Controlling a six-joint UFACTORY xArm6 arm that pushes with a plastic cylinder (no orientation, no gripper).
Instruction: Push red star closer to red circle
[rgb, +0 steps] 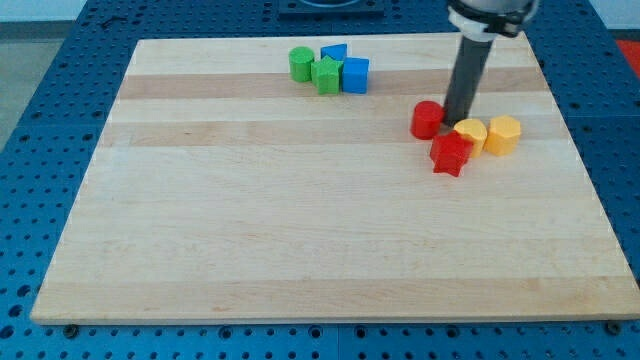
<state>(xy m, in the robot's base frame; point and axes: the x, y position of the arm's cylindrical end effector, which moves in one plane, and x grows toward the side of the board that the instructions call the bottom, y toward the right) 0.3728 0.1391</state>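
Observation:
The red circle (427, 119) stands on the wooden board at the view's right. The red star (450, 153) lies just below and right of it, a small gap apart. My tip (460, 124) is at the end of the dark rod, right beside the red circle's right side and just above the red star.
Two yellow blocks (471, 134) (504, 134) sit right of the red star, the nearer one touching it. A green circle (301, 63), a green block (326, 74) and two blue blocks (355, 75) (335, 53) cluster at the view's top. The board's right edge (585, 170) is near.

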